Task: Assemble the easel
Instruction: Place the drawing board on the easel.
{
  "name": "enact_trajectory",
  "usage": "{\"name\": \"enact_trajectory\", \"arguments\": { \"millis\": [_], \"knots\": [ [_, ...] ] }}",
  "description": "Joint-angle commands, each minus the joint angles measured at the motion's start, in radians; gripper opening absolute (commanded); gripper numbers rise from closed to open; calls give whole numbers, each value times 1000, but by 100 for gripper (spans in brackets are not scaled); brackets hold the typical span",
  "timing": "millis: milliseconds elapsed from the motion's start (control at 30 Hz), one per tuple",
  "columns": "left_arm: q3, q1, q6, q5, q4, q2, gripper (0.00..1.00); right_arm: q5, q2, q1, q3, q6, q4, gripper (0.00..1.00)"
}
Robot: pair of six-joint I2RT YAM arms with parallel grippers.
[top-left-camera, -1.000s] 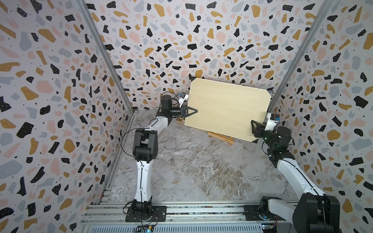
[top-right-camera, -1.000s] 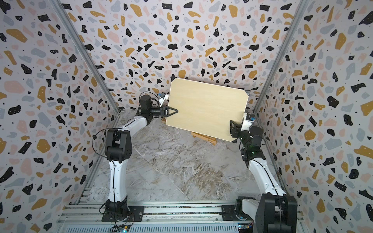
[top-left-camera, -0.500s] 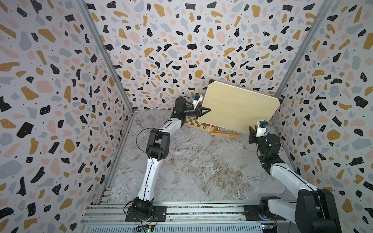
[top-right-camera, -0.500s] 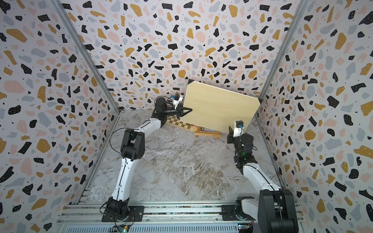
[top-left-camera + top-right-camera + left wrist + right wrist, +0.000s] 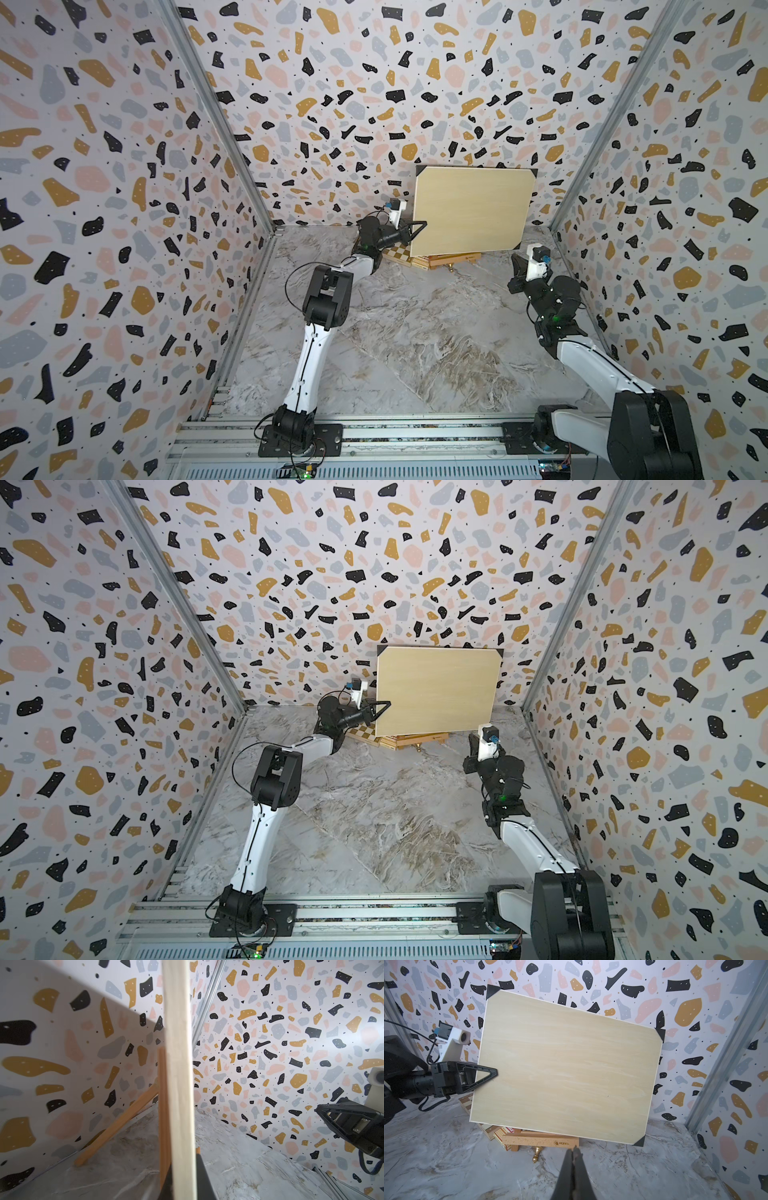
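Left gripper [image 5: 419, 227] clamped on the pale board [image 5: 473, 208], which sits on the easel [image 5: 539, 1139]; right gripper [image 5: 574, 1150] has its fingers pressed together

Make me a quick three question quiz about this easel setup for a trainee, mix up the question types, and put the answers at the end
1. True or false: the right gripper is holding the pale board.
2. Multiple choice: the left gripper is A) open and touching nothing, B) shut on the pale board's side edge, C) shut on the chessboard.
3. Fill in: the small brass-coloured knob lies just in front of the ___'s ledge bar.

Key
1. False: it is shut, empty and clear of the board.
2. B
3. easel
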Motion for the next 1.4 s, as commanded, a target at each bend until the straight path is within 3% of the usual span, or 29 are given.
{"name": "enact_trajectory", "arguments": {
  "millis": [0, 367, 733, 833, 1000, 1367],
  "knots": [
    [-16, 9, 21, 47, 136, -23, 0, 10, -44, -2, 9, 14, 46, 3],
    [-260, 2, 145, 15, 111, -132, 0, 36, -73, -2, -14, 21, 64, 3],
    [-257, 38, 193, 77, 38, -122, 6, 61, -90, -3, -24, 21, 65, 5],
    [-249, 54, 153, 84, 63, -113, 7, 65, -84, -3, -25, 27, 74, 5],
    [-218, 66, 64, 100, 32, -99, 15, 47, -77, -3, -13, 37, 75, 7],
    [-278, 97, 124, 108, -102, -142, 33, 51, -75, -2, -14, 43, 89, 8]
  ]
}}
